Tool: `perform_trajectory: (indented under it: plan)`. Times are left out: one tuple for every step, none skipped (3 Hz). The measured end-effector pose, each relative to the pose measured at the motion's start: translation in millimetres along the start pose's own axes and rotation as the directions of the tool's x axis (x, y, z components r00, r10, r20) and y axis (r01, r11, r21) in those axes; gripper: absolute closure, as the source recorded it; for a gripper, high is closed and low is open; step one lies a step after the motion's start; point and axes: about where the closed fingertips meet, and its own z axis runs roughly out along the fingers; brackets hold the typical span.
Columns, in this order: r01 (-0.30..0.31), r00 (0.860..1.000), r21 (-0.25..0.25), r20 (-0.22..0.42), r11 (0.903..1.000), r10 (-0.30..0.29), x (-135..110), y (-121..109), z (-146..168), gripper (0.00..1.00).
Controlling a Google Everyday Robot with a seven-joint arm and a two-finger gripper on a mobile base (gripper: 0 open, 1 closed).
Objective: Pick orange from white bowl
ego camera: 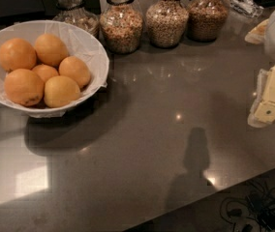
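Bowl (98, 57): white, paper-lined, on the counter (176, 144) at left. Six fruits are heaped inside, so none can roll.
Orange (23, 86): front left of the heap, dark blemish low on its skin, touching its neighbours.
Gripper (270, 96): pale, at the right edge above the counter. Spread fully open. The orange lies well apart, far across to its left.
Jars (166, 21): four, grain-filled, along the back.

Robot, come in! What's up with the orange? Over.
Gripper at right edge, far from white bowl. Orange at bowl's front left, untouched. Other fruits press against it.
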Motion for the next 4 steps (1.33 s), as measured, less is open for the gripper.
perform_trajectory:
  plan:
    - [0.000, 1.000, 0.000, 0.000, 1.0000, 0.000, -0.1, 0.0, 0.0, 0.00]
    - [0.051, 0.996, 0.009, 0.076, 0.9986, -0.052, -36.9, -2.9, 1.5, 0.00]
    - [0.161, 0.971, 0.044, 0.172, 0.9860, -0.166, -101.4, -2.0, -5.8, 0.00]
    - [0.298, 0.916, 0.085, 0.253, 0.9509, -0.310, -179.5, 13.4, -16.6, 0.00]
